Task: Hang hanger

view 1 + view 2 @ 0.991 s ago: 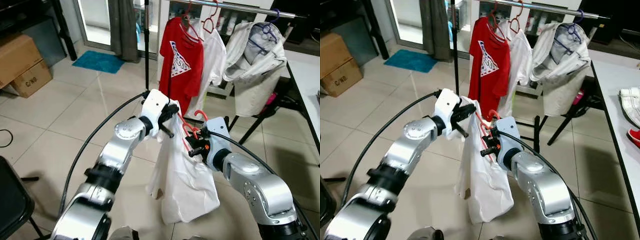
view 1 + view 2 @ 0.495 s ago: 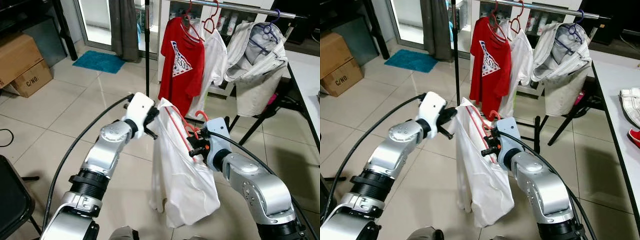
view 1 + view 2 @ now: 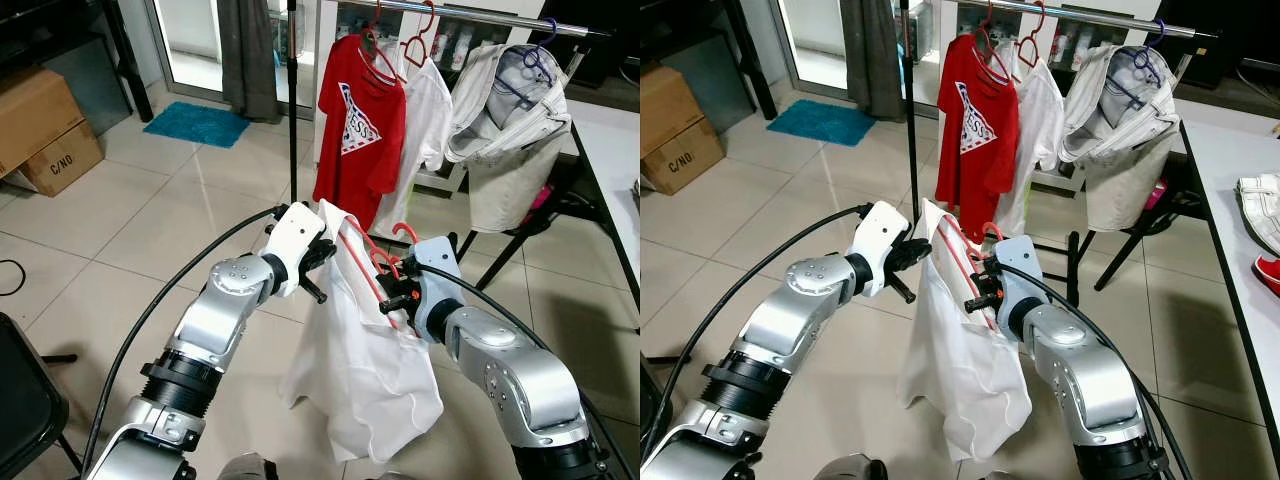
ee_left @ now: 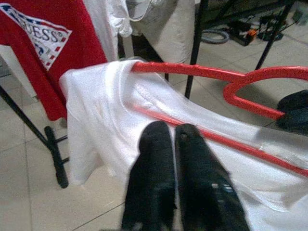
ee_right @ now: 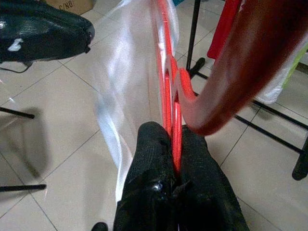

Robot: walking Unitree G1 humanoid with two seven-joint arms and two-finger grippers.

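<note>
A white T-shirt (image 3: pixel 365 370) hangs from a red hanger (image 3: pixel 362 262) held in mid-air before me. My right gripper (image 3: pixel 392 296) is shut on the hanger's wires just below its hook (image 3: pixel 402 230); in the right wrist view the red wires (image 5: pixel 169 110) run between the black fingertips. My left gripper (image 3: pixel 320 258) is at the hanger's left end, shut on nothing, just in front of the shirt's shoulder cloth (image 4: pixel 106 96). The hanger's red arm (image 4: pixel 192 71) lies across the top of the shirt. The clothes rail (image 3: pixel 480 14) is beyond and above.
A red T-shirt (image 3: pixel 358 130), a white shirt (image 3: pixel 428 110) and a pale jacket (image 3: pixel 510 130) hang on the rail. The rack's black pole (image 3: pixel 293 90) stands at the left. Cardboard boxes (image 3: pixel 40 125) and a blue mat (image 3: pixel 197 123) lie far left; a white table (image 3: pixel 615 150) is right.
My left gripper swung out left, then came back right and slightly lower. The shirt's hem has spread wider. The right gripper has kept still on the hanger.
</note>
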